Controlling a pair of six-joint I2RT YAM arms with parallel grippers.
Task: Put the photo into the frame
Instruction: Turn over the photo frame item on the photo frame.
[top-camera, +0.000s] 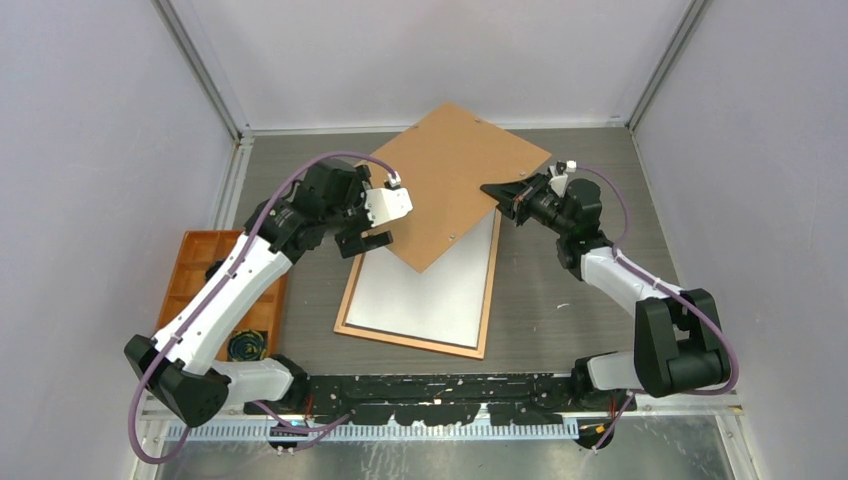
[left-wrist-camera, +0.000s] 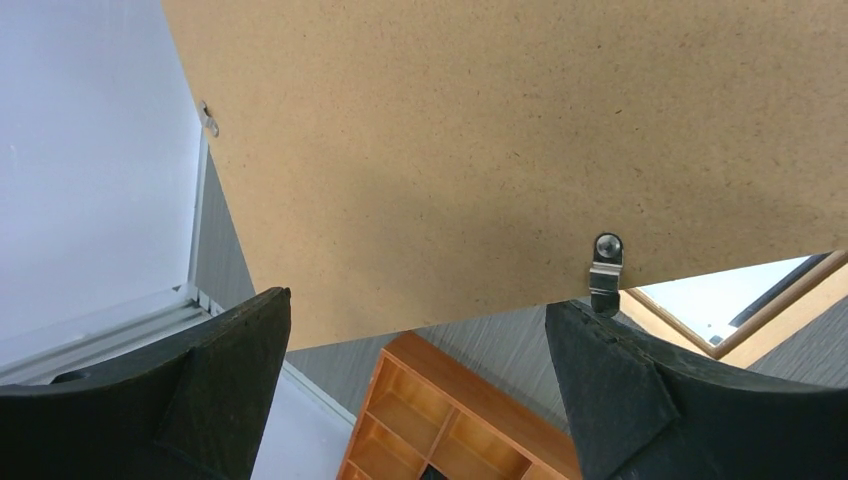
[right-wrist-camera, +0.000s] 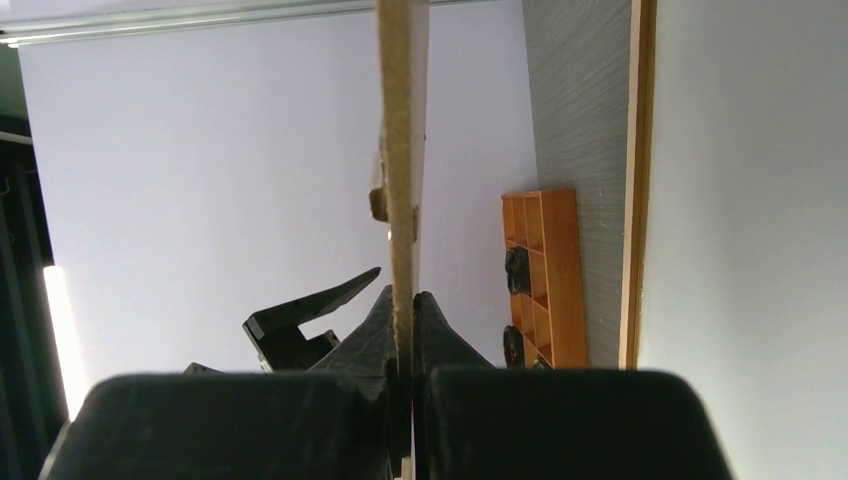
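The orange-brown wooden frame (top-camera: 488, 300) lies flat on the table, with a white sheet (top-camera: 425, 295) inside its rails that looks like the photo's plain back; no print shows. The brown fibreboard back (top-camera: 455, 180) is lifted and tilted over the frame's far end. My right gripper (top-camera: 512, 197) is shut on the board's near right edge; the board (right-wrist-camera: 402, 180) runs edge-on between its fingers (right-wrist-camera: 404, 310). My left gripper (top-camera: 366, 238) is open and empty at the board's near left edge. In its wrist view the board (left-wrist-camera: 500, 150) fills the top, just beyond the gripper (left-wrist-camera: 420, 340).
An orange compartment tray (top-camera: 197, 268) with black items sits at the left, also in the left wrist view (left-wrist-camera: 440, 420) and right wrist view (right-wrist-camera: 560, 280). Metal clips (left-wrist-camera: 606, 270) sit on the board's edges. White walls enclose the table on three sides.
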